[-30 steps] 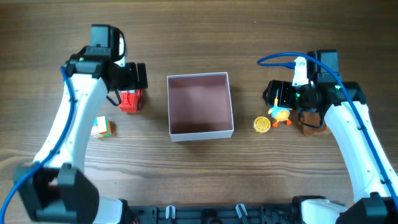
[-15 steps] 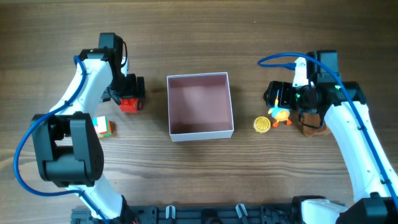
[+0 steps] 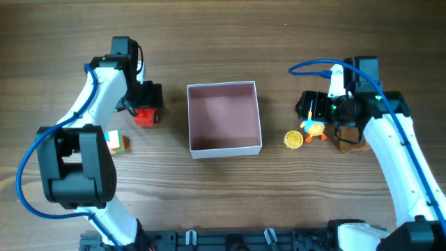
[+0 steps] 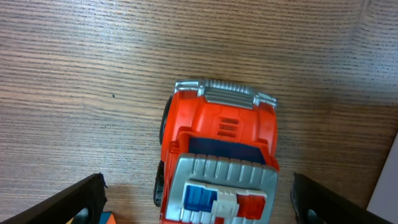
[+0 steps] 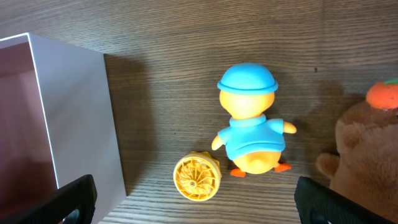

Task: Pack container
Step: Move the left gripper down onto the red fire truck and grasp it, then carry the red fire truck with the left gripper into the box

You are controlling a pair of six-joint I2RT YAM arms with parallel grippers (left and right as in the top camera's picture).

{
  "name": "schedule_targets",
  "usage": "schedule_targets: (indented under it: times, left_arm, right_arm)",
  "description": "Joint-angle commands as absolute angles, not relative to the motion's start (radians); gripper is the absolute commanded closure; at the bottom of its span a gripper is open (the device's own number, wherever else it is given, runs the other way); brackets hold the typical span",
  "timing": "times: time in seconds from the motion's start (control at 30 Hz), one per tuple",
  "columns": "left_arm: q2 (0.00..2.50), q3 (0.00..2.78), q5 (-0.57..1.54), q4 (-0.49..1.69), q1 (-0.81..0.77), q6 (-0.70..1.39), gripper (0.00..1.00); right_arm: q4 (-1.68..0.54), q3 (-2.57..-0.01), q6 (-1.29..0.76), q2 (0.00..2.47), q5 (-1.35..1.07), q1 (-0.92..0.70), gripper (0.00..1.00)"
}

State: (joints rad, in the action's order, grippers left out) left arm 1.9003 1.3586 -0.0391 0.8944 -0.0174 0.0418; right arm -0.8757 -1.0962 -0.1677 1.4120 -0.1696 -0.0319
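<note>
The container [image 3: 223, 115], a square shallow box with thin white walls and a matte dusty-pink floor, sits on the brown woodgrain tabletop [image 3: 223, 42]. Left of it, the left end effector [image 3: 145, 103] hangs over a glossy red plastic toy truck [image 4: 217, 155] with a ribbed silver bumper, its fingers spread wide apart. Right of the container, the right end effector [image 3: 315, 111], likewise spread apart, hovers over a rounded yellow duck [image 5: 252, 134] in a blue cap, near a ridged yellow disc [image 5: 196, 176] and a brown plush toy [image 5: 364, 155].
</note>
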Motion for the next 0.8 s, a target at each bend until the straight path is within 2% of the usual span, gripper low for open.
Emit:
schedule_targets:
  times: [0.0, 0.23, 0.37, 0.6, 0.67, 0.77]
  left_arm:
    - [1.917, 1.340, -0.027, 0.887, -0.013, 0.029, 0.03]
    - [1.953, 1.326, -0.027, 0.886, -0.013, 0.030, 0.03]
    - [1.953, 1.326, -0.027, 0.886, -0.013, 0.030, 0.23]
    - [1.953, 1.326, -0.027, 0.886, -0.013, 0.030, 0.36]
    - [1.953, 1.326, -0.027, 0.887, -0.013, 0.030, 0.48]
    - [1.953, 1.326, -0.027, 0.887, -0.013, 0.030, 0.56]
  right_arm:
    - [-0.876, -1.124, -0.183, 1.417, -0.125, -0.035, 0.00]
    - [-0.877, -1.124, -0.183, 1.417, -0.126, -0.035, 0.00]
    - [-0.876, -1.124, -0.183, 1.417, -0.126, -0.035, 0.00]
    - [-0.876, -1.124, -0.183, 1.417, -0.126, -0.035, 0.00]
    - [-0.876, -1.124, -0.183, 1.417, -0.126, -0.035, 0.00]
    - [-0.875, -1.124, -0.183, 1.417, -0.125, -0.035, 0.00]
